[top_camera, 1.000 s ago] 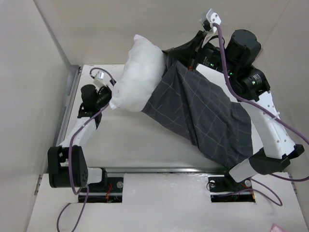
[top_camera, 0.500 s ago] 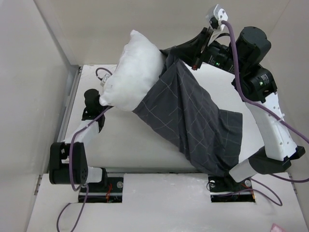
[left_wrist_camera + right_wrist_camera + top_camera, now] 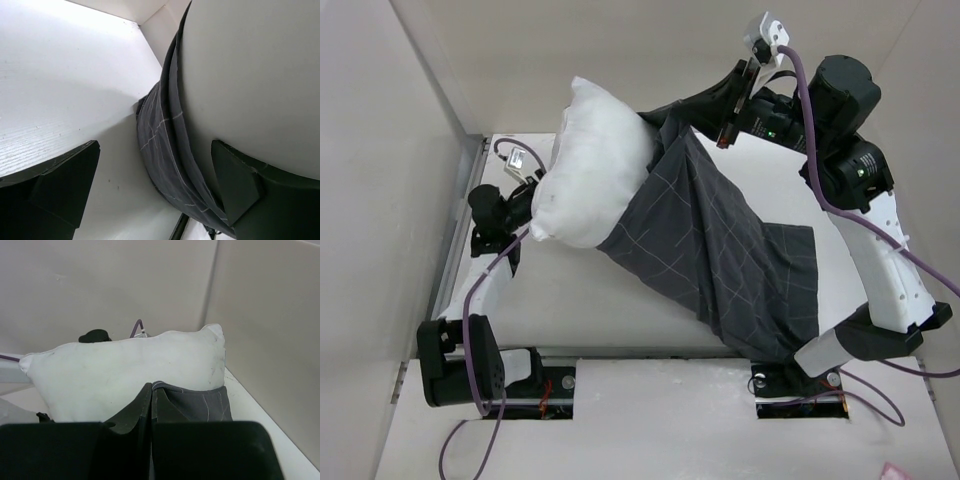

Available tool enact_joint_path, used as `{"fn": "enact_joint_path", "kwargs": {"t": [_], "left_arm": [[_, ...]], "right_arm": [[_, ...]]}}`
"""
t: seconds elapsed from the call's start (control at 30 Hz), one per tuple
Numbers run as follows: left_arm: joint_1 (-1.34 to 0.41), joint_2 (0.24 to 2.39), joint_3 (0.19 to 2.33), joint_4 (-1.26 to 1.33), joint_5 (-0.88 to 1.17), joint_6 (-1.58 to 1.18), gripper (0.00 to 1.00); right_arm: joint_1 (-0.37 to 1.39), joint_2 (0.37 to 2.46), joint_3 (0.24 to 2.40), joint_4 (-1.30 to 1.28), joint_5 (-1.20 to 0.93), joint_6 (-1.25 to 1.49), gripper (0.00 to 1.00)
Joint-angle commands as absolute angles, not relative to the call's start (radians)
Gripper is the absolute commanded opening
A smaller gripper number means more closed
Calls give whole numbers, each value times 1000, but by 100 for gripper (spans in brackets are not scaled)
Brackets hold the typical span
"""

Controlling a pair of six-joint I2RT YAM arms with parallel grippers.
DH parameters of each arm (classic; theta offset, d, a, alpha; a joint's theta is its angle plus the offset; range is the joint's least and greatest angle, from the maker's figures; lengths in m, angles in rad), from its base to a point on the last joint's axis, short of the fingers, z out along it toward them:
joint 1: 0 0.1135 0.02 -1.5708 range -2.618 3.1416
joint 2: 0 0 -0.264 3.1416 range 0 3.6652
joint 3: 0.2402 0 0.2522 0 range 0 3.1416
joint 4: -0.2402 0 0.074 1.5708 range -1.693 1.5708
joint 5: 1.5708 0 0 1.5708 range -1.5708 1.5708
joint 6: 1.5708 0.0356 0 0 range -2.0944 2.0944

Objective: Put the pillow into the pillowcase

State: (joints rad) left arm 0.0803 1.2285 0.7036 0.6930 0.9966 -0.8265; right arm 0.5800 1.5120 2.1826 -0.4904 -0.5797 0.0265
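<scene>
Plump white pillow [image 3: 590,170] sat half inside grid-checked charcoal pillowcase [image 3: 720,250], fabric draped slack. Hem was pinched tight in right gripper [image 3: 151,390]; left gripper [image 3: 154,145] gaped wide.

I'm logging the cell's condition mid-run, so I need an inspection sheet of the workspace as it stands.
Surface: white table, no stains seen.
Job's things: pillow partly inside pillowcase, its left end sticking out; the case's other end drapes toward the right arm's base.
Clutter: a small pink item at the front right corner.
Grippers: left gripper open beside the pillow's exposed end; right gripper shut on the pillowcase's rim.
Cables: purple cables run along both arms, no snag seen.
Surroundings: pale walls on three sides.
</scene>
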Motion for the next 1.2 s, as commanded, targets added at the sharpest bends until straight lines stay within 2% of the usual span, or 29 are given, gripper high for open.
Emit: {"fn": "enact_joint_path", "kwargs": {"t": [0.0,0.13,0.37,0.47,0.5,0.63,0.67,0.73,0.77,0.83,0.87,0.93,0.97,1.0,1.07,1.17], "left_arm": [[81,1206,755,718,1054,-807,94],[69,1183,755,672,1063,-775,95],[-152,1126,719,529,905,-657,95],[-250,1195,730,524,871,-634,82],[-293,1236,741,564,885,-634,77],[-379,1299,804,553,824,-643,11],[-379,1299,825,516,786,-628,0],[-379,1240,868,448,715,-595,0],[-379,1206,891,407,610,-577,0],[-379,1136,1003,313,466,-502,0],[-379,1080,1052,229,299,-474,0],[-379,1063,1170,155,148,-410,0],[-379,1063,1307,90,59,-353,0],[-379,1081,1383,62,39,-327,0],[-379,1126,1611,0,28,-292,0],[-379,1216,1773,-49,118,-244,0]], "right_arm": [[581,1479,2206,-353,-609,12,0],[581,1479,2206,-353,-606,12,0],[581,1488,2217,-350,-626,12,0],[581,1488,2217,-350,-637,12,0],[581,1497,2217,-350,-637,12,0],[601,1497,2217,-350,-637,21,0],[601,1497,2217,-350,-615,21,0],[601,1497,2204,-350,-575,21,0],[601,1485,2191,-350,-498,21,0],[601,1470,2163,-365,-389,8,0],[601,1457,2152,-377,-324,-9,0],[601,1457,2152,-406,-116,-35,0],[601,1476,2152,-438,-45,-72,0],[601,1486,2166,-452,80,-84,0],[601,1486,2148,-462,161,-107,0],[601,1453,2053,-414,146,-117,0]]}}
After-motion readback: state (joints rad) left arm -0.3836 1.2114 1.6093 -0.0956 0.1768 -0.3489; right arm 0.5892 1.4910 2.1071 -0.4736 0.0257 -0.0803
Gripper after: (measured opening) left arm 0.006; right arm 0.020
